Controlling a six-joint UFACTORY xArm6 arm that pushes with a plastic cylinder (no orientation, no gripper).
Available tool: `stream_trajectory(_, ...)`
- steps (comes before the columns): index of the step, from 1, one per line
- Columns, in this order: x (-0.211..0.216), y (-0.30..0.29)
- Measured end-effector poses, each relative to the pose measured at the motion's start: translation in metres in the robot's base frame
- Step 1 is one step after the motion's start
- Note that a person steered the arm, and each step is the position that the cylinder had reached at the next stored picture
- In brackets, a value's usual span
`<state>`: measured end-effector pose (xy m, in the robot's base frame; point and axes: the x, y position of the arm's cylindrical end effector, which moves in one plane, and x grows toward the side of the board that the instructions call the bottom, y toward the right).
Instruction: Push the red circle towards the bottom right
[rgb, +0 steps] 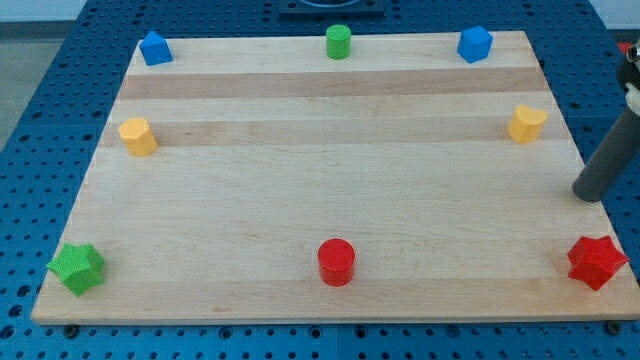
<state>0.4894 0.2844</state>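
The red circle (336, 262) stands near the bottom edge of the wooden board (330, 180), about at its middle. My tip (589, 192) is the lower end of the dark rod at the view's right, just inside the board's right edge. It is far to the right of the red circle and a little above it. A red star (597, 262) lies at the bottom right corner, just below my tip.
A green star (77, 268) is at the bottom left. Yellow blocks sit at the left edge (138, 137) and right edge (526, 124). Along the top are a blue block (155, 48), a green cylinder (338, 42) and a blue block (475, 44).
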Motion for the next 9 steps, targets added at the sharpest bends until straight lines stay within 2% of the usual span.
stream_trajectory(3,0.013,-0.010)
stream_trajectory(4,-0.002,-0.021)
stream_trajectory(6,-0.036,-0.171)
stream_trajectory(7,-0.019,-0.278)
stream_trajectory(8,0.026,-0.365)
stream_trajectory(9,0.069,-0.393)
